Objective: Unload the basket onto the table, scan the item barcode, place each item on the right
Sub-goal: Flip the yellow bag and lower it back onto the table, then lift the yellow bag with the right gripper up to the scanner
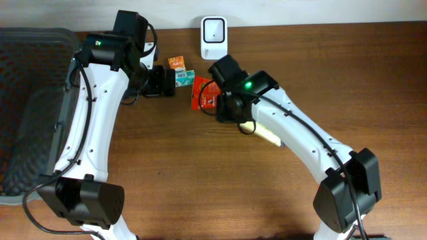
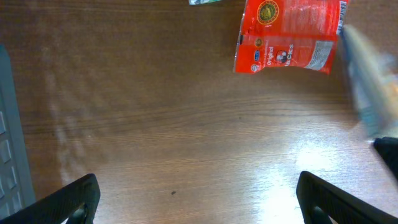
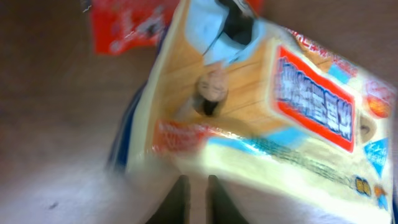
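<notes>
Pouch [image 2: 287, 34] red, flat on table [image 2: 161, 124] | left end effector [image 2: 198, 183] jaws apart

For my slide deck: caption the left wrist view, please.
Left gripper, jaws wide open, hovers over the wooden table; a red packet lies ahead.

Brown wood-grain table [image 1: 200, 193], soft overhead glare
</notes>
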Robot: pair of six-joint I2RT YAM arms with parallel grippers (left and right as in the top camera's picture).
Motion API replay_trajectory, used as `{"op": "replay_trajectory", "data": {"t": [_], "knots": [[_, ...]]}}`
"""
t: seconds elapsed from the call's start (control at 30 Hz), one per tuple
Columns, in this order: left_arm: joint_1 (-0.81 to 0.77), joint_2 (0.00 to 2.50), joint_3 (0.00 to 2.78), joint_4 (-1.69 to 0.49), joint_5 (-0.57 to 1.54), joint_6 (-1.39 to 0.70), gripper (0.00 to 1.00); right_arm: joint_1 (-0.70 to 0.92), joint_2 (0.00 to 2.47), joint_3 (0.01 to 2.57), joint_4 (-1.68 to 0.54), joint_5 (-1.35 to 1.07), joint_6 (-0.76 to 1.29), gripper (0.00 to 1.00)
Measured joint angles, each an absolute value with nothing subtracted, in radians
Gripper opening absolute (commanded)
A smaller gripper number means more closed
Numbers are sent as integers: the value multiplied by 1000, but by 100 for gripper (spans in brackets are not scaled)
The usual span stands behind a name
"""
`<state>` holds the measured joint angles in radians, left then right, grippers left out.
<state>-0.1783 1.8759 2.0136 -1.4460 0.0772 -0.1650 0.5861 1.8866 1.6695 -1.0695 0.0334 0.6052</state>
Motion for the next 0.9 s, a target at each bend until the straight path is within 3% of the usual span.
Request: {"op": "replay_trajectory", "data": {"t": [0.03, 0.13, 0.3, 0.33, 0.37, 0.57, 0.67, 0.7, 0.73, 0.8, 0.83, 0.9], "knots": [[-178, 1876, 2014, -1446, 77, -165, 99, 593, 1887, 1670, -1071, 5, 593, 87], [-178, 1876, 2014, -1446, 77, -165, 99, 572, 1893, 1699, -1162, -74, 514, 98], [-178, 1876, 2014, -1446, 77, -165, 99, 443, 1895, 1733, -1168, -5, 465, 98], [-178, 1876, 2014, -1446, 77, -165, 99, 405, 1895, 1703, -1129, 14, 468, 94], [-178, 1876, 2014, -1446, 77, -165, 99, 387, 1898, 1669, -1100, 23, 453, 98], [-178, 1876, 2014, -1446, 77, -165, 99, 386, 1909, 1422, -828, 26, -230, 100], [-178, 1876, 2014, -1446, 77, -165, 99, 386, 1911, 1356, -707, 26, -443, 99], [-178, 1876, 2014, -1446, 77, -165, 99, 386, 1911, 1339, -694, 26, -483, 90], [-178, 1876, 2014, -1446, 77, -165, 99, 386, 1913, 1324, -688, 25, -511, 75], [-178, 1876, 2014, -1446, 77, -165, 99, 386, 1924, 1309, -677, 6, -547, 58], [-178, 1876, 2014, -1446, 77, -165, 99, 386, 1932, 1304, -677, 1, -553, 39], [-178, 1876, 2014, -1446, 77, -165, 99, 386, 1948, 1302, -674, -5, -560, 38]]}}
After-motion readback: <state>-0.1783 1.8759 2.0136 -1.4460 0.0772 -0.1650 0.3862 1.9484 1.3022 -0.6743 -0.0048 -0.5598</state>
